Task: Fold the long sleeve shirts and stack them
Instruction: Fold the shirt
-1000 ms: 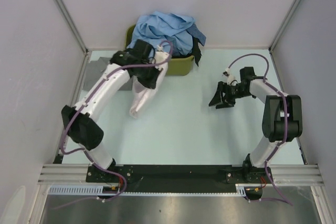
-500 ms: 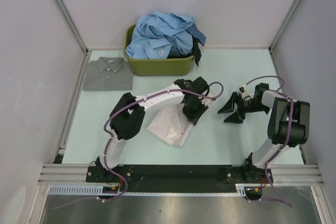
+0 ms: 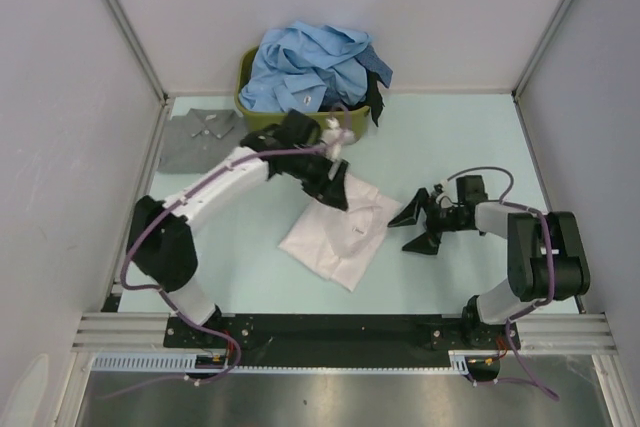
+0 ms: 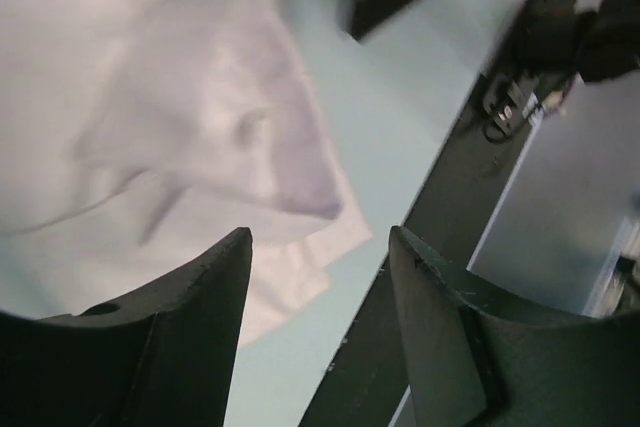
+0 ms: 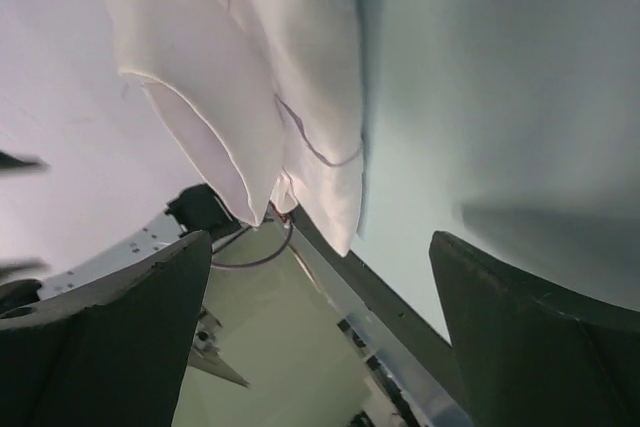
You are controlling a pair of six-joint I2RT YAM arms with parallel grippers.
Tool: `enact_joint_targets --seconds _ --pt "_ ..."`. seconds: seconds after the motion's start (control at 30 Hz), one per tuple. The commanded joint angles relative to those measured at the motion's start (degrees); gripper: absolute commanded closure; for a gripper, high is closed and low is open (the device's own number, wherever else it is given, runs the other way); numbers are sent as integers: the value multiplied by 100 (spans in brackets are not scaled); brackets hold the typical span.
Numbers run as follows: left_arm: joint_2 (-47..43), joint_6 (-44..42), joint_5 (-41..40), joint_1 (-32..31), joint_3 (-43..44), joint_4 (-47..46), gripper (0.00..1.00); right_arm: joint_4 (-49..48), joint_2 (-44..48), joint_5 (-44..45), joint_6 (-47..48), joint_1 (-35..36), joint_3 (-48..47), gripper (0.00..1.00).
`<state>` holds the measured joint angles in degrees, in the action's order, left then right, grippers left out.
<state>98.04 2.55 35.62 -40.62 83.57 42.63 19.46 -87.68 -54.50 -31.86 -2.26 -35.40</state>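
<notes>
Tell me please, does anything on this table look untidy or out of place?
Yes. The blue shirts are heaped in the green tub and spill over its rim, and a dark shirt hangs down its right side. The white shirt lies rumpled and crooked on the table, not neatly folded.

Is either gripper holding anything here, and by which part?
Nothing is held. The left gripper is open over the white shirt; the right gripper is open beside it.

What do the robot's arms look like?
The left arm and right arm have white tube-shaped links, chunky black joints and a thin purple cable looping along. The left tool and right tool are black, with two wedge-shaped fingers each.
</notes>
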Motion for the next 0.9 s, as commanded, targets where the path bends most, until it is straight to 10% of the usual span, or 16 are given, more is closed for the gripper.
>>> enact_joint_targets --seconds 0.0,0.33,0.53,0.87 --pt "-522 -246 481 1116 -306 -221 36 -2215 -318 369 -1487 761 164 3" --pt "-909 -385 315 2462 -850 -45 35 -2220 -979 1528 -1684 1879 -310 19" --pt "-1182 -562 603 2638 -1273 -229 32 -281 -1225 1617 84 1317 -1081 100" --pt "-1314 -1247 1755 2621 -2045 -615 34 3975 -3447 2206 5622 1069 -4789 100"
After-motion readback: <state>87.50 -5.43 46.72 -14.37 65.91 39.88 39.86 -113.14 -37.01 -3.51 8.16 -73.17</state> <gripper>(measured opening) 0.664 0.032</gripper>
